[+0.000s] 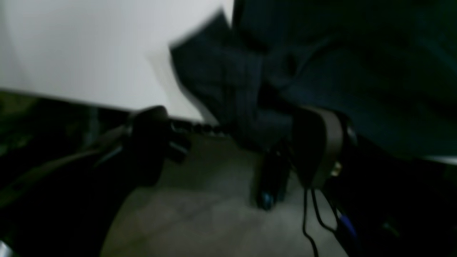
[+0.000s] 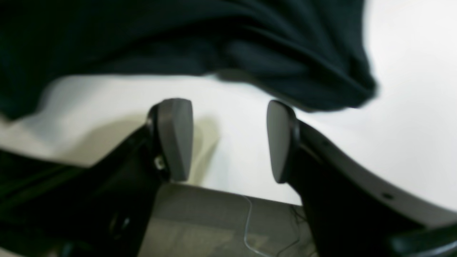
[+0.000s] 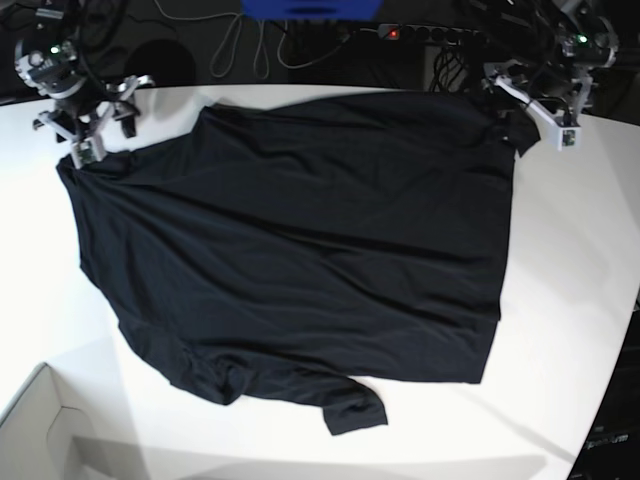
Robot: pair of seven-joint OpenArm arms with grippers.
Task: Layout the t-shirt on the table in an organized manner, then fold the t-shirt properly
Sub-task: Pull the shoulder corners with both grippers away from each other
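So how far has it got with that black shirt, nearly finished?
Not nearly. The plain black short-sleeved t-shirt already lies spread on the smooth white table, though creased and skewed, one sleeve bunched at the near edge. In hand: nothing; the left gripper is open above a corner of fabric near the table's far edge, while the right gripper is open and empty beside the hem. All the folding is left.

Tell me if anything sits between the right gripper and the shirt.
Nothing visible does. The right gripper is open over bare table, and the shirt edge lies just beyond its fingertips with only white tabletop between them.
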